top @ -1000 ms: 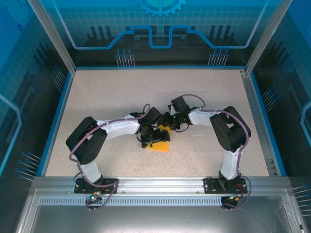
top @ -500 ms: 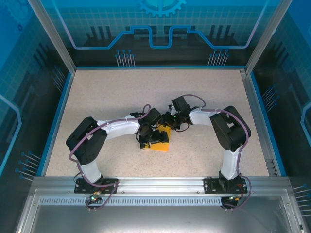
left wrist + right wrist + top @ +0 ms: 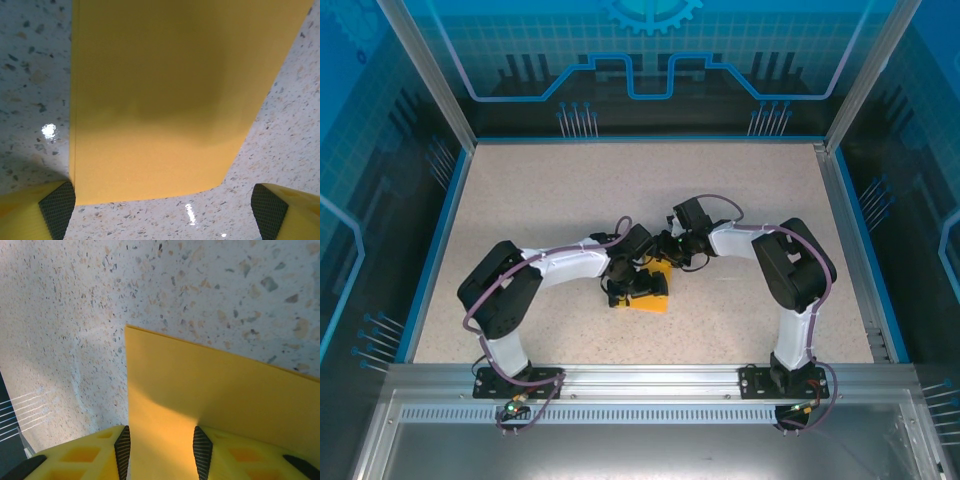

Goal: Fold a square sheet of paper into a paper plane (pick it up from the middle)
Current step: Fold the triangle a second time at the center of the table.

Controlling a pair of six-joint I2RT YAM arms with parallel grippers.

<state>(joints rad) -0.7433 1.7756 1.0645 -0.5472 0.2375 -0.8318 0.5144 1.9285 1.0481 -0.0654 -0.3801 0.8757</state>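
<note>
The square sheet of paper (image 3: 654, 300) lies folded flat on the speckled table, an orange-yellow strip near the centre. In the left wrist view the paper (image 3: 165, 100) stretches away from me, and its near cut edge lies just ahead of my left gripper (image 3: 162, 215). That gripper is open wide, one pad (image 3: 57, 207) by the paper's left corner. My right gripper (image 3: 161, 452) is low over the other end of the paper (image 3: 215, 390), jaws partly apart. Its left pad (image 3: 122, 450) is at the paper's edge and its right pad (image 3: 202, 450) rests on the sheet. From above, both grippers (image 3: 632, 287) (image 3: 670, 262) meet over the paper.
Blue rails (image 3: 432, 250) and glass walls (image 3: 650, 60) border the speckled table (image 3: 570, 190). The two arms arch in from their bases (image 3: 520, 380) (image 3: 780, 380) at the near edge. Open tabletop lies behind and to either side of the paper.
</note>
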